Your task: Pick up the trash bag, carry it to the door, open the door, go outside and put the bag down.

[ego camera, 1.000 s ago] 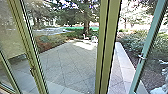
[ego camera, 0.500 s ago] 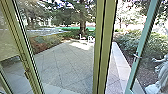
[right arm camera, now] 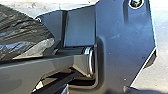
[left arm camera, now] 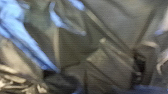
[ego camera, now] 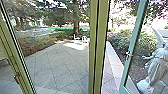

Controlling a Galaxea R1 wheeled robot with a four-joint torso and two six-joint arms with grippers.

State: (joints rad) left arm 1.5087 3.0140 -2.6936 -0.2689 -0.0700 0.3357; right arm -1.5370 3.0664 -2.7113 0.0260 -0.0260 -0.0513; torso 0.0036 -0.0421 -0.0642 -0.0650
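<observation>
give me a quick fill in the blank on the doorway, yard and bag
The teal-framed door has a metal ____.
Through its glass shows a pale ____ near the bushes.
The furniture on the far paving is ____.
The trash bag is dark, creased ____.

handle; statue; white; plastic

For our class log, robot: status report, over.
Pincers: grip unreadable. Trash bag beside robot's dark plate. Green post ahead; teal-edged door, right, looks open; paved yard beyond.
</observation>
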